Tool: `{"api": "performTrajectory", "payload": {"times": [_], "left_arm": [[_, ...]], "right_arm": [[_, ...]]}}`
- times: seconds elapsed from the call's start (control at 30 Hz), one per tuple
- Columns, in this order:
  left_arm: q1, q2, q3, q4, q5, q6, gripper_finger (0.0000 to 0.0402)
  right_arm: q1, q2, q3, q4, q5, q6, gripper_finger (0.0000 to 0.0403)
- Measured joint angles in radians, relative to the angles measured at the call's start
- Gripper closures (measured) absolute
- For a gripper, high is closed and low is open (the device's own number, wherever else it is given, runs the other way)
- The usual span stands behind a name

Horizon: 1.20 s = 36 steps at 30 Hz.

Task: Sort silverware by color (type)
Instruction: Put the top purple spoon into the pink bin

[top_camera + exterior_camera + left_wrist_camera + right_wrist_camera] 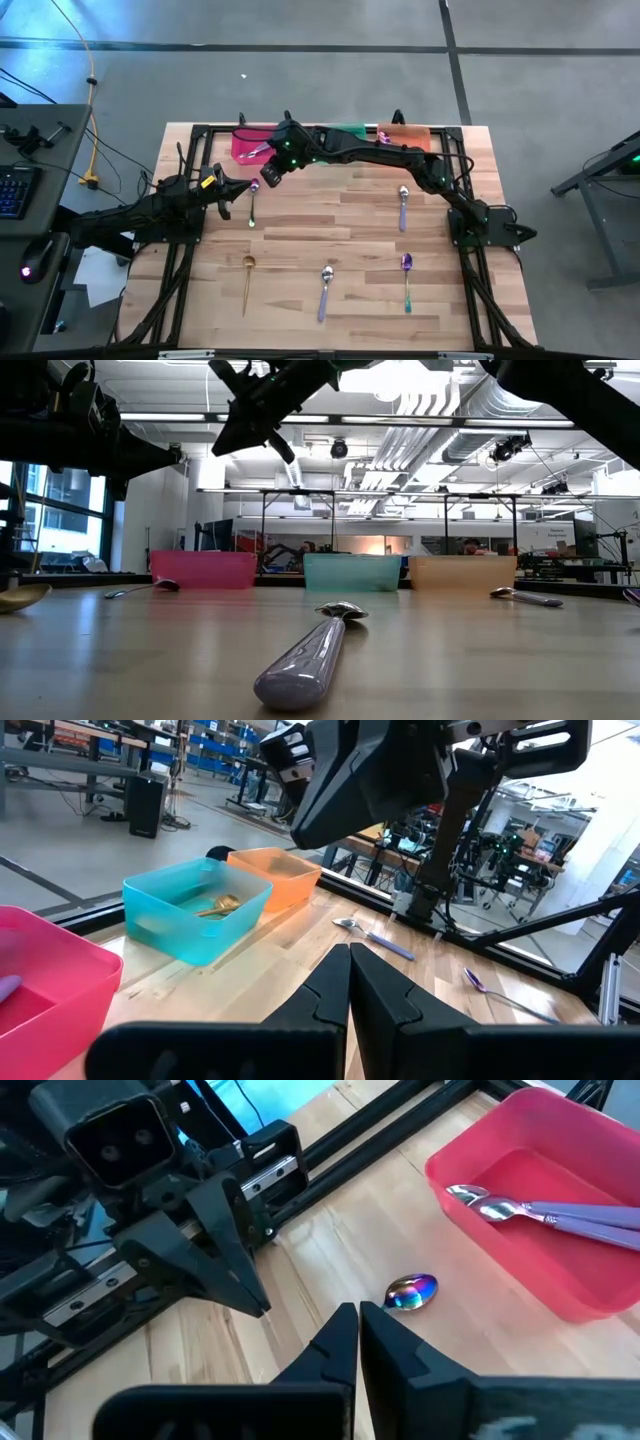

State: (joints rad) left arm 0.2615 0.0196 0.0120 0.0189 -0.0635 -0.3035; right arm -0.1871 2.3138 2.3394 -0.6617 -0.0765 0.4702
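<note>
Five spoons lie flat on the table: an iridescent one (253, 203) by the pink bin (247, 146), a gold one (247, 276), two silver-lavender ones (325, 290) (403, 205), and a purple one with a teal handle (407, 280). Two silver-lavender spoons (540, 1212) lie in the pink bin. A gold spoon (218, 906) lies in the teal bin (190, 920). My right gripper (358, 1320) is shut and empty, raised above the iridescent spoon's bowl (412, 1290). My left gripper (350, 965) is shut and empty, just left of that spoon.
The teal bin (345, 132) and the orange bin (405, 136) stand beside the pink one along the far edge. My right arm (400, 160) reaches across the table's far part. Black frame rails (185, 160) run along the table's left and right sides.
</note>
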Motion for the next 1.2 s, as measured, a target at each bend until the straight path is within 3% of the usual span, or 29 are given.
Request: {"api": "performTrajectory", "payload": {"times": [0.67, 1.2], "left_arm": [[0.0, 0.0, 0.0, 0.0, 0.0, 0.0, 0.0402], [0.0, 0.0, 0.0, 0.0, 0.0, 0.0, 0.0402]], "right_arm": [[0.001, 0.0, 0.0, -0.008, 0.076, -0.207, 0.0403], [0.018, 0.002, -0.189, 0.08, -0.011, -0.288, 0.0403]]}}
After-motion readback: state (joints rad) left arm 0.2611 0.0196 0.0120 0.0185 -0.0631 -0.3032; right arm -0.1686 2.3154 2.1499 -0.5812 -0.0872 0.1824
